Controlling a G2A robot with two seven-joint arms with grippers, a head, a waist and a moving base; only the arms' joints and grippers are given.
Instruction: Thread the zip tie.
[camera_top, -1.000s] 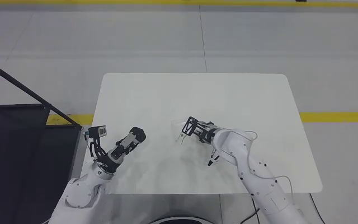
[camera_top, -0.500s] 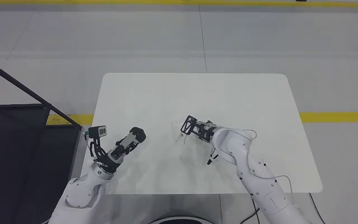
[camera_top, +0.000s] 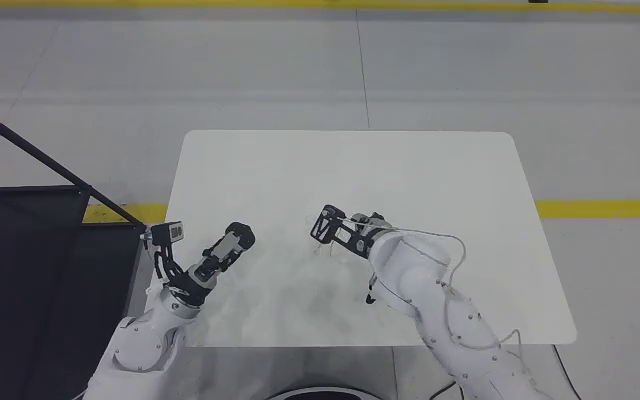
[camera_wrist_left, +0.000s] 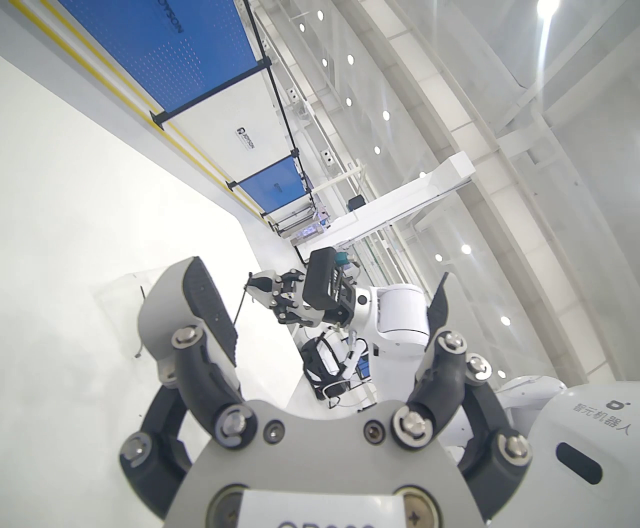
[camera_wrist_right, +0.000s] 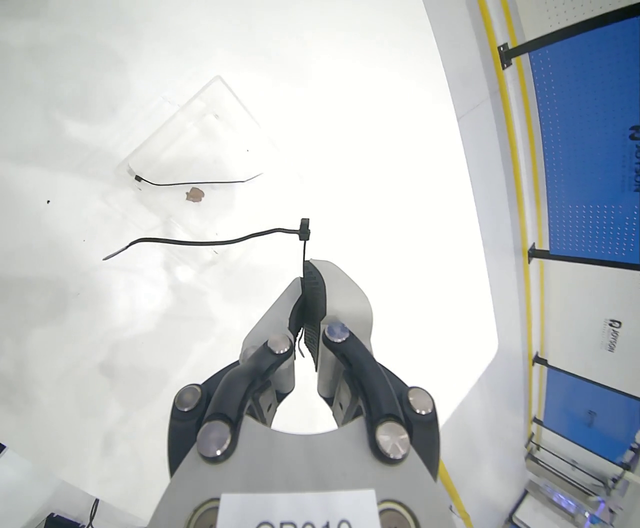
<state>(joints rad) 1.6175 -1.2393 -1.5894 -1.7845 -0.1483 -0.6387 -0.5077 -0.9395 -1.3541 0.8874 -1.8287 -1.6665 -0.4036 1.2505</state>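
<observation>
My right gripper is shut on a black zip tie just below its head. The strap sticks out sideways in the air above the white table. In the top view the right gripper hangs near the table's middle. My left gripper stands open and holds nothing, off to the left near the front edge. In the left wrist view its fingers frame the right gripper, which is farther off with the zip tie hanging from it.
A second black zip tie lies on a clear plastic sheet on the table, below the right gripper, with a small brown scrap beside it. A dark panel stands off the table's left edge.
The right gripper has risen and shifted a little to the left, carrying the zip tie. The left gripper has edged slightly left.
</observation>
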